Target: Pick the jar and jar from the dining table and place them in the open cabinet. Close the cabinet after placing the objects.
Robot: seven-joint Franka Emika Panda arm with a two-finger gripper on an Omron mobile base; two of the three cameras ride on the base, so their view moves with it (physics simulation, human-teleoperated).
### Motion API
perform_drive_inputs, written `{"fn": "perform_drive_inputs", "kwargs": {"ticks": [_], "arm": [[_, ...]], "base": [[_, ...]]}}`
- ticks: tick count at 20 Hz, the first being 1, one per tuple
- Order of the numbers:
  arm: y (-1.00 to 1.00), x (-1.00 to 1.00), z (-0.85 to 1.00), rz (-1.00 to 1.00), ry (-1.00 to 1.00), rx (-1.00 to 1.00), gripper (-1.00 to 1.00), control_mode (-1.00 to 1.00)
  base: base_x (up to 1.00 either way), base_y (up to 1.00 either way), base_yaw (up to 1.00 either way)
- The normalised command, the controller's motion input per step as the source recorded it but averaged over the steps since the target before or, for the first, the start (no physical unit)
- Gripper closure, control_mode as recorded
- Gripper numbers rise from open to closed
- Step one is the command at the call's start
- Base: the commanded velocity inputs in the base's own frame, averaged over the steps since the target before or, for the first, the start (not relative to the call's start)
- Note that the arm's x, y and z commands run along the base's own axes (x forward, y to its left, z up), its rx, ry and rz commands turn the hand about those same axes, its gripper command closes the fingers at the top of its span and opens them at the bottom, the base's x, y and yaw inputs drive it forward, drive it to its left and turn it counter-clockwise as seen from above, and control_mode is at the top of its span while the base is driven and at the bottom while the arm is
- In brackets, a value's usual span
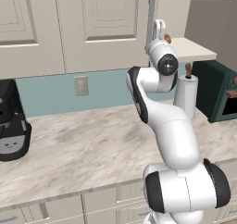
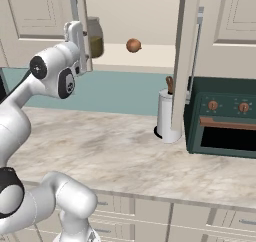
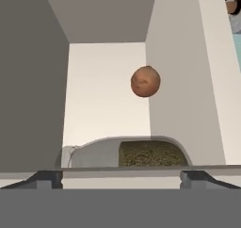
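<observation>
A small orange-brown ball (image 2: 133,45) sits well back on a cream surface. Below, on the marbled bench (image 2: 100,151), a white paper-towel roll (image 2: 167,115) stands upright just beside a dark green toaster oven (image 2: 223,118). A black coffee machine (image 1: 11,121) occupies the bench's far left, near a wall outlet (image 1: 81,85).

Glossy white rounded arm (image 1: 173,140) with black joint bands, seemingly unmarked.

You're looking at the jar (image 2: 94,37) sitting on the cabinet (image 2: 150,61) shelf, ball (image 2: 133,45) lying right of it; paper towel roll (image 2: 167,117) standing below on the counter (image 2: 115,156), oven (image 2: 222,117) sitting beside it.
</observation>
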Motion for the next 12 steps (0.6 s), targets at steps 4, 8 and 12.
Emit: {"fn": "perform_drive_inputs", "kwargs": {"ticks": [4,8,12], "arm": [[-0.25,0.00,0.00,0.00,0.00,0.02,-1.00,-1.00],[-0.26,0.00,0.00,0.00,0.00,0.04,-1.00,-1.00],[-0.23,-0.01,0.00,0.00,0.00,0.03,-1.00,-1.00]], "base": [[0.00,0.00,0.00],[0.00,0.00,0.00],[0.00,0.00,0.00]]}}
